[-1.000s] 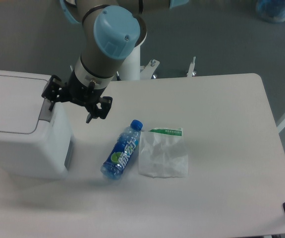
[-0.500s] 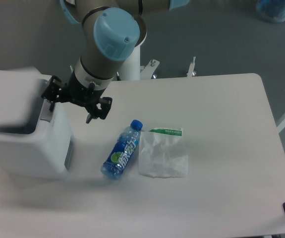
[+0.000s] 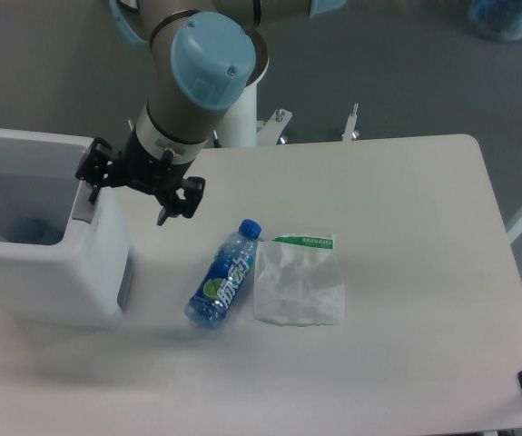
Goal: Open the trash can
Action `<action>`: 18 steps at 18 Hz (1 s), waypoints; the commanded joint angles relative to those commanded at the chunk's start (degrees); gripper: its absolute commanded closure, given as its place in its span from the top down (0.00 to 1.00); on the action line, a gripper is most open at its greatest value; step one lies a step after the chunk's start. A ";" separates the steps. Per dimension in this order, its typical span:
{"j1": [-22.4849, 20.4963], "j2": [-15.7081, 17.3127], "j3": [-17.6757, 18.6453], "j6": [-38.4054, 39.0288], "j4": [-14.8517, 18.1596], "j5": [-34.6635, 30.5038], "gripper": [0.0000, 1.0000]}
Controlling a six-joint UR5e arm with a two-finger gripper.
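Now the trash can is sitting open-topped at the table's left edge, with the end effector hanging spread over its right rim. Nearby, a blue bottle is lying beside a white bag.

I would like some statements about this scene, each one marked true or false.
1. The trash can is open, and its inside is visible. True.
2. The blue bottle stands upright. False: it lies on its side on the table.
3. The gripper holds the bottle. False: its fingers are spread and empty, by the trash can's right rim.
4. The white bag lies just right of the bottle. True.
5. The bottle cap is red. False: it is blue.
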State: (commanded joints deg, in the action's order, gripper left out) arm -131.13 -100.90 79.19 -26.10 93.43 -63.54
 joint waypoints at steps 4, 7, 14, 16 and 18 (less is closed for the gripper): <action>-2.02 0.26 -0.36 -0.09 -4.82 -0.26 1.00; -3.51 0.35 -0.36 -0.27 -8.69 -0.61 1.00; -11.24 0.18 0.43 -4.65 -10.46 -7.11 1.00; -13.53 -0.44 0.35 -7.89 -10.81 -8.26 1.00; -15.29 -1.40 0.52 -11.24 -11.86 -10.45 1.00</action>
State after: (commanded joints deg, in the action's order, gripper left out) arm -146.42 -102.30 79.72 -37.34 81.57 -73.99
